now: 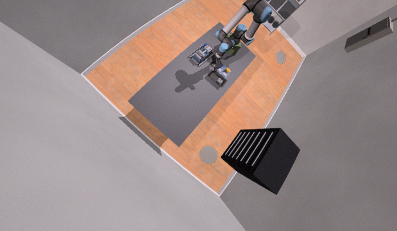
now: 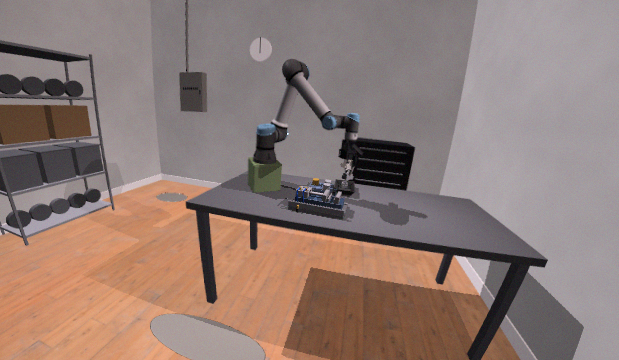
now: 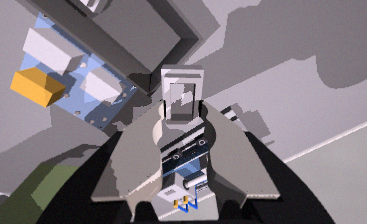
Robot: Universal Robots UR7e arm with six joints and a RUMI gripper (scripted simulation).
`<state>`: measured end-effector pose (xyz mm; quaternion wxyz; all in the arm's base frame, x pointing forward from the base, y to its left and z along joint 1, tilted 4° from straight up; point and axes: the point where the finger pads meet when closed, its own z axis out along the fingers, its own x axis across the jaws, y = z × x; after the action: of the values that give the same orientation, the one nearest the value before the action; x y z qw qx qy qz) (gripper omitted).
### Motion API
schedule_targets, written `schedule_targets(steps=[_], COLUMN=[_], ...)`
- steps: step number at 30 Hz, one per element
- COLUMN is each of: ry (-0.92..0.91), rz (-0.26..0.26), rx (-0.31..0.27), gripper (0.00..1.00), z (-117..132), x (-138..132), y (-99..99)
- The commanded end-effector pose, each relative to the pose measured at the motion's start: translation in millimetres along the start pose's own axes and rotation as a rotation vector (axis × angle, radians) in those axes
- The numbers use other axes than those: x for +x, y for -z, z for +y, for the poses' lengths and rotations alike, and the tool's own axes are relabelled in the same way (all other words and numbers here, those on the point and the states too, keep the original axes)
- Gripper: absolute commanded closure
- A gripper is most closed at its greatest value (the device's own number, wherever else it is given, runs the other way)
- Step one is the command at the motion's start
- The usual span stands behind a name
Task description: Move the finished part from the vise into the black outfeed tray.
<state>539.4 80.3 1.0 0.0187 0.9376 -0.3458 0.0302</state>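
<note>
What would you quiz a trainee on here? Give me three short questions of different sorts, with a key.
1. True or false: the pocketed block sits clamped in the vise.
2. Multiple choice: the pedestal under the arm is A) green, B) red, C) white.
3. Fill in: the orange block rests on a plate coloured ___.

Key:
1. False. The gripper is shut on it, above the table beside the black tray.
2. A.
3. Blue.
</note>
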Motion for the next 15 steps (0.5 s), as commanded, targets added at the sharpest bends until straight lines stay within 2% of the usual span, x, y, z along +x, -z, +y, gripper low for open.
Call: schedule_targets(steps=[1,15], ry=[0.122,0.359], rz=[0.000,0.001], rx=[0.002,0.002], gripper=[1.00,1.00], z=[-8.4,-23.1], x=[-8.5,-26.9], y=[0.7,0.8])
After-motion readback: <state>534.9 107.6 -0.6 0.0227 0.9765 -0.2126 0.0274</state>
